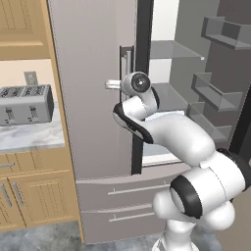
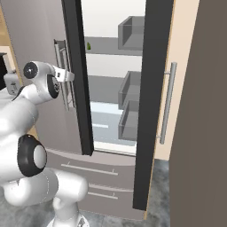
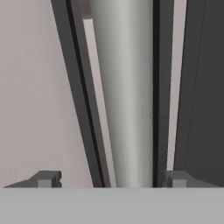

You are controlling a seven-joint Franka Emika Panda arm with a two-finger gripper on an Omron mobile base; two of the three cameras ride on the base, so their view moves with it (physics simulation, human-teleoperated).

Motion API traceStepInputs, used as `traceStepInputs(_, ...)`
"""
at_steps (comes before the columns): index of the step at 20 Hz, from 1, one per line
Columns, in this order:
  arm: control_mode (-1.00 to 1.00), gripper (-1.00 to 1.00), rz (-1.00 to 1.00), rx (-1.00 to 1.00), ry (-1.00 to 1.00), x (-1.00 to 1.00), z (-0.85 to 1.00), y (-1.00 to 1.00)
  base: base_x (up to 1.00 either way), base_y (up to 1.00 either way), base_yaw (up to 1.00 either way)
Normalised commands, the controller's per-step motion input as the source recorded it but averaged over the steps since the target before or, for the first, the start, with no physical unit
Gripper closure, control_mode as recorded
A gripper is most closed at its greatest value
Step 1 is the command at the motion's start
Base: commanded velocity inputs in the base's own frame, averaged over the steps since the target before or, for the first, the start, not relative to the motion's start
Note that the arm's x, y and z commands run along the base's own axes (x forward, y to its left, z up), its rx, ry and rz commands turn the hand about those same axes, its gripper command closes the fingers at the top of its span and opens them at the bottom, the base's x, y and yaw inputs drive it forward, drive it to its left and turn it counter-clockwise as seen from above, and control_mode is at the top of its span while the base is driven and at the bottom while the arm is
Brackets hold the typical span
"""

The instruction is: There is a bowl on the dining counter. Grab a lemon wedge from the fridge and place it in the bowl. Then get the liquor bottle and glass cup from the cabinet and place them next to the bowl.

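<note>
Pincer [image 3: 106,179]: spread wide, fingertips either side of the tall grey metal bar handle [image 3: 124,96] on the shut left fridge door [image 1: 93,88], not pinching it.
Why: right door already open; this handle likely gets pulled next.
Lemon wedge: I cannot make it out on the grey fridge shelves [image 2: 104,88] beyond the handle.
</note>
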Motion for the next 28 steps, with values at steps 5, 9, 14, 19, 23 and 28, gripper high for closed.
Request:
traceStepInputs(5,-1.0,1.0,0.0,0.0,0.0,-0.03,0.0,0.0,0.0,0.0,0.0)
traceStepInputs(9,-1.0,1.0,0.0,-0.01,0.0,-0.37,0.0,0.13,0.0,0.0,0.0)
traceStepInputs(14,-1.0,1.0,0.1,-0.05,0.0,-0.96,0.0,0.49,0.0,0.0,0.0)
traceStepInputs(19,-1.0,1.0,0.14,-0.12,0.0,-1.0,0.0,0.81,0.0,0.0,0.0)
traceStepInputs(23,-1.0,1.0,0.12,-0.19,0.0,-1.0,0.0,1.0,0.0,0.0,0.0)
traceStepInputs(28,-1.0,-1.0,0.08,-0.21,0.0,-1.0,0.01,0.94,0.0,0.0,0.0)
